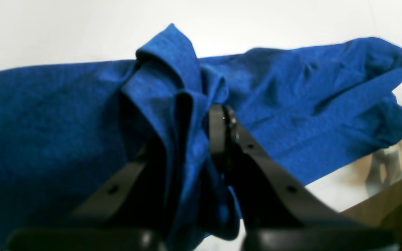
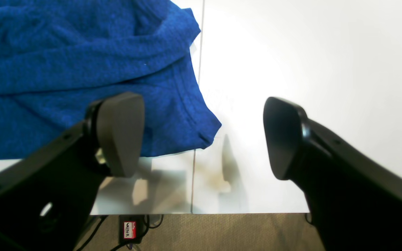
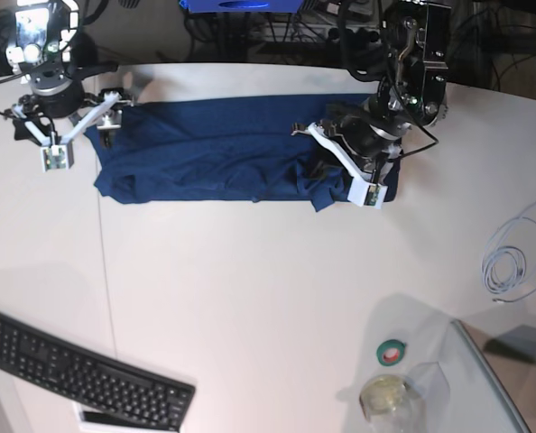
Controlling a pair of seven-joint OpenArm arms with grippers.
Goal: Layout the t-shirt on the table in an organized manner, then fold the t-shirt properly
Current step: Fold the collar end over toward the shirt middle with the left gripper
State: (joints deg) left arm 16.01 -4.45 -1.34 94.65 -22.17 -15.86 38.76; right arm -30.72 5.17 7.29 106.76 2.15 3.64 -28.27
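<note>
The navy-blue t-shirt (image 3: 223, 153) lies bunched in a long band across the far part of the white table (image 3: 268, 289). My left gripper (image 1: 197, 116) is shut on a raised fold of the t-shirt (image 1: 291, 104) near its right end; the cloth hides one finger. From the base view that gripper (image 3: 336, 161) sits over the rumpled right part. My right gripper (image 2: 201, 136) is open and holds nothing. It hovers just above the table (image 2: 309, 69), over a corner of the t-shirt (image 2: 65, 69), at the shirt's left end (image 3: 74, 131).
A thin dark seam (image 2: 198, 80) runs down the table under the right gripper, and the table's edge with carpet below is close behind it. A black keyboard (image 3: 83, 379) lies front left. A white cable coil (image 3: 516, 257), green tape roll (image 3: 392, 352) and clear jar (image 3: 385, 397) sit right.
</note>
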